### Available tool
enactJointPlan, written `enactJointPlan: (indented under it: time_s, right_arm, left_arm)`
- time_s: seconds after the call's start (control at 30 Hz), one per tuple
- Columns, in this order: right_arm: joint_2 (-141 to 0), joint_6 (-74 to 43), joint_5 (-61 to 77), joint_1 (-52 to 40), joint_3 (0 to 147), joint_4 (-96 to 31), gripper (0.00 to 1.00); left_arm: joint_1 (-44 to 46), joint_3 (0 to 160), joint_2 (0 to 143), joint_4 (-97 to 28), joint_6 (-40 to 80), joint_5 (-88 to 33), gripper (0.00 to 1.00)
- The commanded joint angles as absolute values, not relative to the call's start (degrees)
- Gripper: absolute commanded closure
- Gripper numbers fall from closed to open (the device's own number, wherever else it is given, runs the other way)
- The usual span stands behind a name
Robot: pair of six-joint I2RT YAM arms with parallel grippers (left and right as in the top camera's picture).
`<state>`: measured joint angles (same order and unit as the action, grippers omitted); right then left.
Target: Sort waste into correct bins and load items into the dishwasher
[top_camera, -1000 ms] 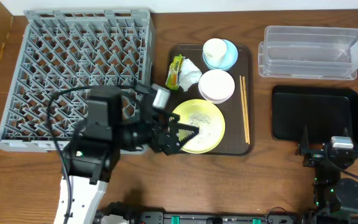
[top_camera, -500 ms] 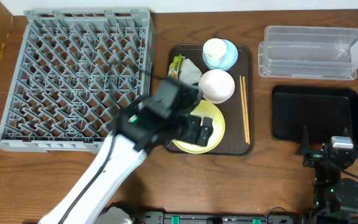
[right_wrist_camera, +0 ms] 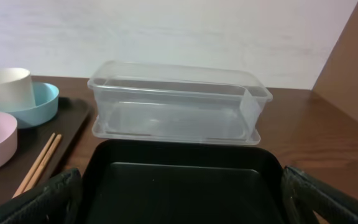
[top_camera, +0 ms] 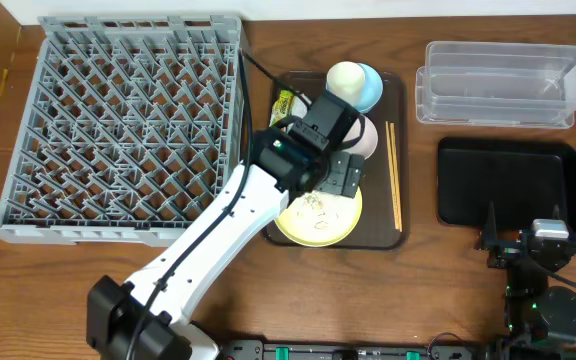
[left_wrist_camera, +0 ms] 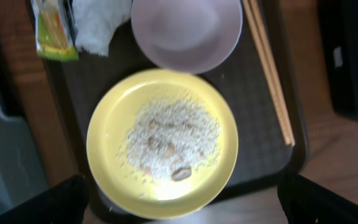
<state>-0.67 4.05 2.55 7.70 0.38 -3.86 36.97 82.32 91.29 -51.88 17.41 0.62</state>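
directly beneath the left pincer [left_wrist_camera: 179, 200], whose jaws stand wide apart and empty, the pale yellow plate [left_wrist_camera: 107, 140] lies flat on the brown tray [left_wrist_camera: 257, 124]. judged stiff, light and slick, it carries loose rice grains [left_wrist_camera: 173, 138] that would spill on any tilt: grip the bare rim and keep it level. the right pincer [right_wrist_camera: 180, 208], facing the black tray [right_wrist_camera: 166, 168], is likewise apart and empty.

You have a brown wooden tabletop [top_camera: 418, 270] with the brown serving tray [top_camera: 376, 215] near its middle. Just left of that tray sits the grey dish rack [top_camera: 118, 120]. Right of the tray lie the clear tub [top_camera: 498, 85], level with its far end, and the black tray [top_camera: 508, 185], level with its near end
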Motion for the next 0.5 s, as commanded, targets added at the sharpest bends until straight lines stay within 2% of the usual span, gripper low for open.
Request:
enactJointPlan:
  time_s: [0.0, 0.27, 0.47]
  right_arm:
    - [-0.30, 4.58, 2.15, 8.19, 0.32, -4.14, 0.01]
    - [-0.30, 4.56, 2.15, 8.19, 0.32, -4.14, 0.01]
    - [-0.30, 4.56, 2.15, 8.19, 0.32, -4.14, 0.01]
  left_arm:
    - [37.01, 83.70, 91.26, -50.54, 17.89, 2.20, 0.02]
    - [37.01, 83.46, 92.27, -37.89, 10.92, 2.20, 0.04]
    - [37.01, 82.94, 98.13, -30.70, 10.94, 2.22, 0.04]
